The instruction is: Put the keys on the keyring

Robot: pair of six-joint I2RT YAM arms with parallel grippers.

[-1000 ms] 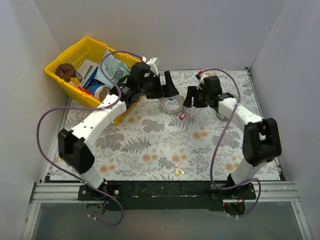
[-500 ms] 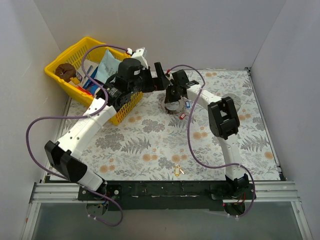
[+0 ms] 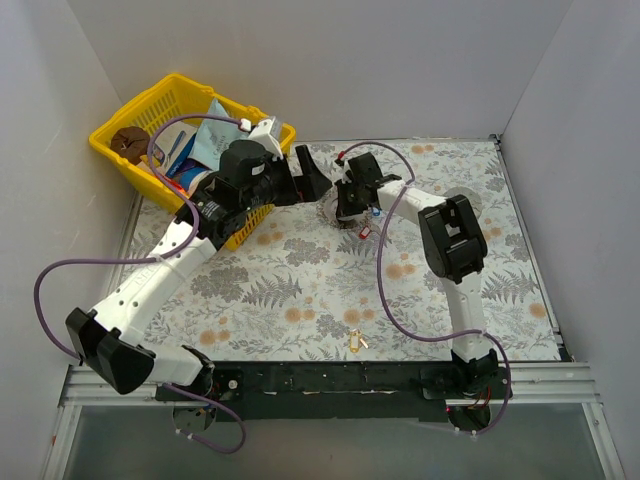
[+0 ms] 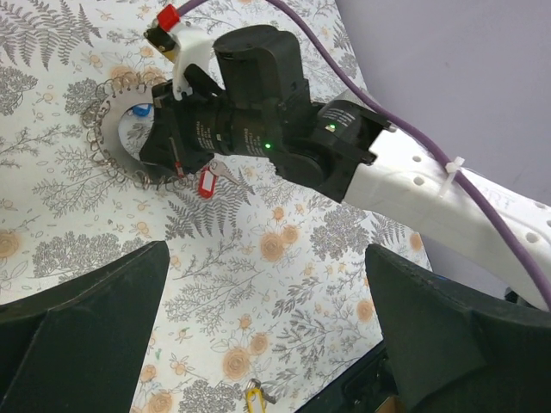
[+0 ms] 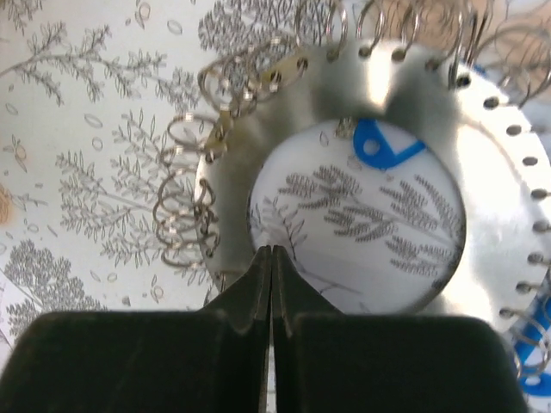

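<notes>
Since I read this desk [image 3: 300, 290] outward from the arm bases, the yellow key [image 3: 354, 342] comes first. It lies alone, well apart from the keyring [image 5: 495, 215] on my side of it, with nothing touching it. The red key [image 4: 207, 182] lies just beside the keyring's near rim, and as far as I can judge it is off the ring.

The keyring itself lies flat on the desk, with its small wire loops [image 5: 185, 219] standing around the rim. My right gripper [image 5: 271, 275] is down over it with the fingers pressed fully together. Their tip sits at the near inner edge of the keyring, and I see nothing between them. I cannot tell whether it bears on the metal or only hovers there.

A blue key [image 5: 383, 144] shows inside the keyring's open centre, against the far inner edge. Whether it is threaded on a loop or only lying there, I cannot tell. There is another patch of blue at the keyring's right rim, too cropped to name.

My left gripper [image 4: 266, 249] hangs above the desk just left of the keyring, spread wide and carrying nothing.

My judgement is that the job is in its early part. The yellow and red keys are clearly not yet on, and at best the blue one is.

Beyond the keyring to the far left stands a yellow basket [image 3: 115, 150] of odds and ends.
</notes>
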